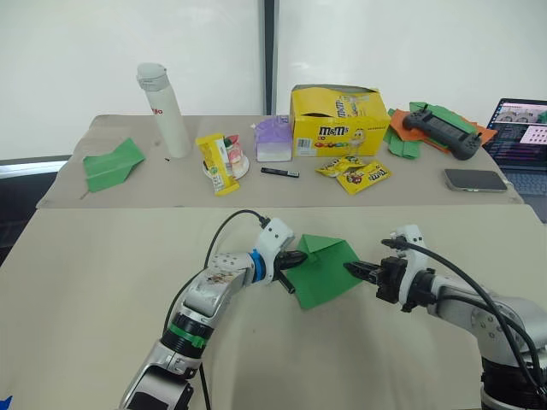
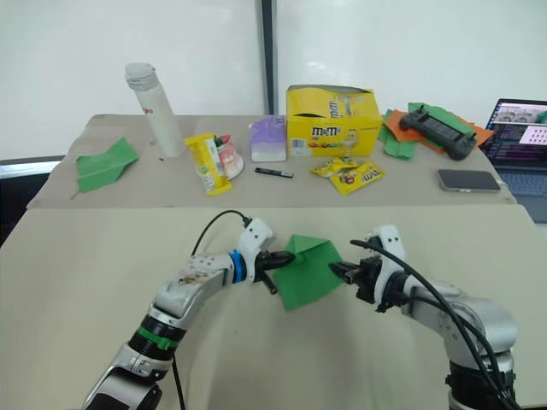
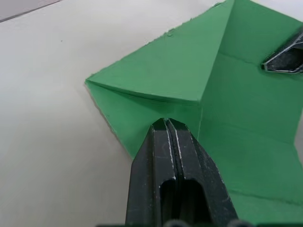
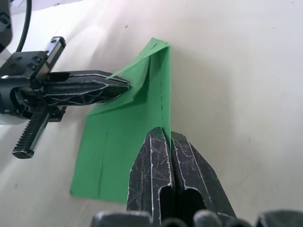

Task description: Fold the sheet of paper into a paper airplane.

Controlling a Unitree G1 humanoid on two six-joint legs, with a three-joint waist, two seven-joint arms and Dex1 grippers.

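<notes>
The sheet of paper (image 1: 325, 275) is bright green and lies on the near beige table (image 1: 102, 273), partly folded, with one corner turned down to a point and a flap lifted. My left gripper (image 1: 295, 259) is shut at the sheet's left edge; the left wrist view shows its closed fingertips (image 3: 161, 130) over the sheet, beside the fold. My right gripper (image 1: 352, 268) is shut on the right edge; its closed tips (image 4: 156, 137) meet the sheet (image 4: 123, 137) in the right wrist view. The two grippers face each other across the sheet. The paper airplane is on the far table at the left.
On the far table are a broad green paper dart (image 1: 111, 164), a white bottle (image 1: 167, 107), snack packs (image 1: 218, 162), a purple pack (image 1: 273, 139), a yellow candy box (image 1: 336, 120), a black gamepad (image 1: 440, 128) on crumpled papers, a phone (image 1: 475, 179) and a laptop (image 1: 523, 128).
</notes>
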